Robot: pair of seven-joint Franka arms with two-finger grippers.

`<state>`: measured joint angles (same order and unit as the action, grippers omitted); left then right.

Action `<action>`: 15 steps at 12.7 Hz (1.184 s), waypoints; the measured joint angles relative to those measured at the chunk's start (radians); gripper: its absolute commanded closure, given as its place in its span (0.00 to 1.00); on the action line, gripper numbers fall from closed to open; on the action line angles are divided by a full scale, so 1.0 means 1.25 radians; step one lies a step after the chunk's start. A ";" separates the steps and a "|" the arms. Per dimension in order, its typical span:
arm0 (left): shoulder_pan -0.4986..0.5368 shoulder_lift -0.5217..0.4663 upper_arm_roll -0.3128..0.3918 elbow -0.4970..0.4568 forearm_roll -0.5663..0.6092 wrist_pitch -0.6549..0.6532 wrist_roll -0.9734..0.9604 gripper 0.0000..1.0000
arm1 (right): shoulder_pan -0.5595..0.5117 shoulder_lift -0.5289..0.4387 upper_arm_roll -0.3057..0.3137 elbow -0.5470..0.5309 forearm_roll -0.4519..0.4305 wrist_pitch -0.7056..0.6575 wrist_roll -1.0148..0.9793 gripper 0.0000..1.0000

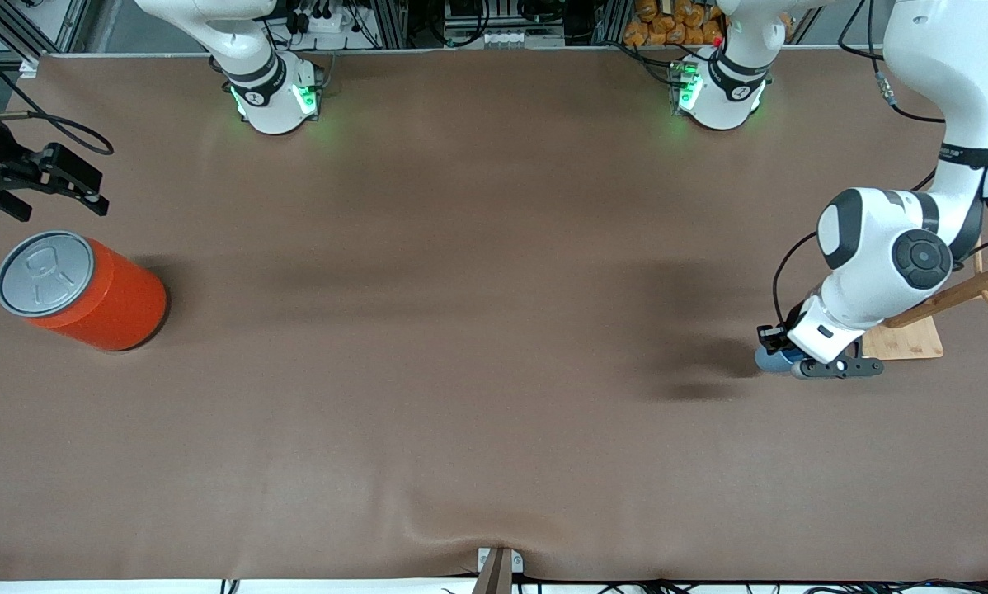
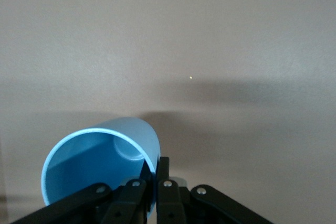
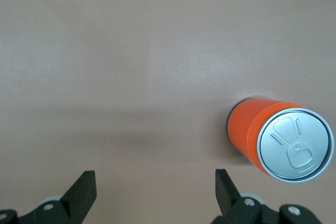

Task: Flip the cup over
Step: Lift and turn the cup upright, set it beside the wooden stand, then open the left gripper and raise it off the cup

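Pinching cup point(image 2: 100, 166) rim, left claw point(image 2: 156, 174)

A: The cup point(image 2: 100, 169) is light blue outside and a deeper blue inside, with a pale rim. It sits at about four o'clock on the table point(image 1: 477, 330), which is plain matte brown.

B: The can point(image 1: 90, 289) at nine o'clock is bright orange, and its grey lid carries a pull-tab outline.

A: The left gripper point(image 2: 156, 182) and right gripper point(image 3: 155, 190) are black.

B: The arms are white with dark bands, and a pale wooden rack point(image 1: 948, 309) stands at three o'clock.
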<state>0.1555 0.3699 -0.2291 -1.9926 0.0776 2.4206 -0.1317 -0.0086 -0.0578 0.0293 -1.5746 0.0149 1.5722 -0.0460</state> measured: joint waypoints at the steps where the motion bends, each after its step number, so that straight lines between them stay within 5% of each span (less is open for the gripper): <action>1: 0.000 0.002 0.000 -0.008 0.000 0.007 -0.001 1.00 | 0.000 0.000 0.000 0.000 0.000 0.000 0.000 0.00; 2: 0.000 0.003 0.000 -0.012 0.000 0.009 -0.002 0.83 | 0.000 0.000 0.000 0.000 0.000 0.000 0.000 0.00; 3: 0.000 0.004 0.000 -0.013 0.000 0.010 -0.002 0.06 | 0.000 0.000 0.000 0.000 0.000 -0.001 0.000 0.00; 4: 0.000 0.005 0.000 -0.013 0.000 0.010 -0.002 0.00 | 0.000 0.000 0.000 0.000 0.000 -0.002 0.000 0.00; 9: 0.000 -0.009 0.000 0.040 0.000 -0.039 -0.003 0.00 | -0.002 0.009 -0.002 0.000 0.000 -0.050 -0.001 0.00; 15: 0.000 -0.098 -0.006 0.353 0.001 -0.484 -0.003 0.00 | -0.002 0.010 -0.003 0.002 -0.001 -0.059 -0.001 0.00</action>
<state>0.1560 0.2477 -0.2369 -1.5518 0.0787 1.8159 -0.1353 -0.0115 -0.0448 0.0258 -1.5726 0.0139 1.4988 -0.0471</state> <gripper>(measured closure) 0.000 0.000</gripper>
